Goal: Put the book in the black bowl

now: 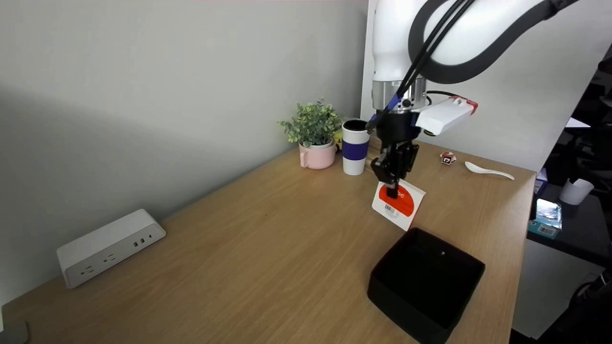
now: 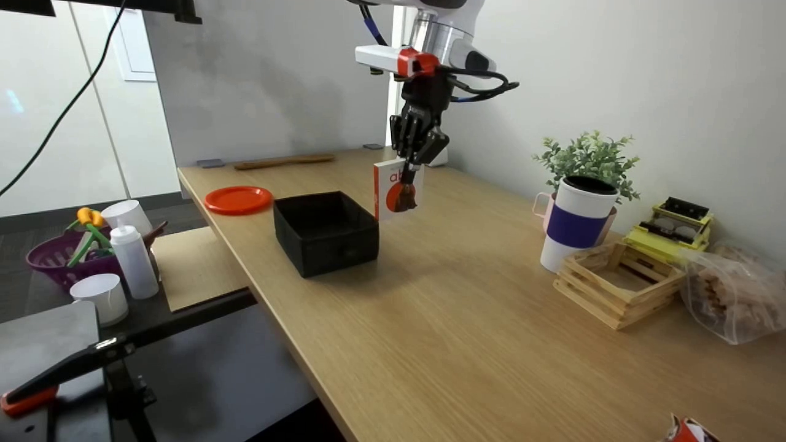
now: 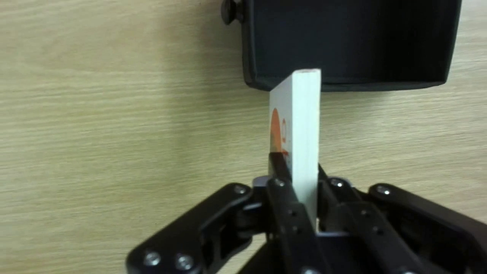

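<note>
While I watch from far away, my two black fingers (image 3: 283, 198) pinch the book (image 3: 306, 114), one on each flat side. My gripper (image 3: 298, 167) points down. The book is on edge, white, with a big red circle on its cover. It is just beside the black bowl (image 1: 401, 308) and outside it, and I cannot tell if they touch. A little round knob (image 3: 229, 11) sticks out of the bowl's wall. Under the bowl is a tan table (image 1: 267, 258).

Near the bowl, I see a flat red plate (image 2: 238, 201) in an exterior view. A brown stick (image 2: 282, 161) lies farther from the bowl than the plate does. Well apart from the bowl, in both exterior views, are a white cup (image 1: 355, 152) with a purple band and a green plant (image 1: 315, 125) in a pink pot (image 1: 317, 156). Also well apart from the bowl are a wooden crate (image 2: 648, 294), a clear bag (image 2: 734, 301), a white spoon (image 1: 490, 170) and a white power strip (image 1: 112, 248)
</note>
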Robot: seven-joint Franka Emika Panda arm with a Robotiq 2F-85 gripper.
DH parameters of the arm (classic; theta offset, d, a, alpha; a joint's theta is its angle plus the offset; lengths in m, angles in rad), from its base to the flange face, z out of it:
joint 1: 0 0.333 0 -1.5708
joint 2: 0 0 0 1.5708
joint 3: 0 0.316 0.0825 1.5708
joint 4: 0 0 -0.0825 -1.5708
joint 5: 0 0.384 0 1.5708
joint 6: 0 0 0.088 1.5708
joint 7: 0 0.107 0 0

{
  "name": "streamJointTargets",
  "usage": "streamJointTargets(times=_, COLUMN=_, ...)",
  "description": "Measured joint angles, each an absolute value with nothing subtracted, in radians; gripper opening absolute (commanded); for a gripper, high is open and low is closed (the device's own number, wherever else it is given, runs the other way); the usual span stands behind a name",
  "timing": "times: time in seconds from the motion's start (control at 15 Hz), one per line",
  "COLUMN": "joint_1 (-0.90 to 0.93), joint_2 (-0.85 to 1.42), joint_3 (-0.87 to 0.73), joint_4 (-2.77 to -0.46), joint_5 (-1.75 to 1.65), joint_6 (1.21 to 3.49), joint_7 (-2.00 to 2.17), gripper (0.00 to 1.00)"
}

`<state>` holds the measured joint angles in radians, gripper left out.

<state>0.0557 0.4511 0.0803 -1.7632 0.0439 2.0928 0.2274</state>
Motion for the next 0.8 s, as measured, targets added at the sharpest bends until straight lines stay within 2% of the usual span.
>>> streamJointTargets(times=0.4, joint_1=0.122, joint_2=0.342, joint_3=0.048, joint_4=-1.915, joint_5=-0.063, joint_6=2.327, joint_7=0.357, gripper=0.04)
streamJointTargets(times=0.8, joint_1=0.144, joint_2=0.309, joint_3=0.051, joint_4=-1.996, joint_5=-0.049, joint_6=2.359, joint_7=0.4, gripper=0.04)
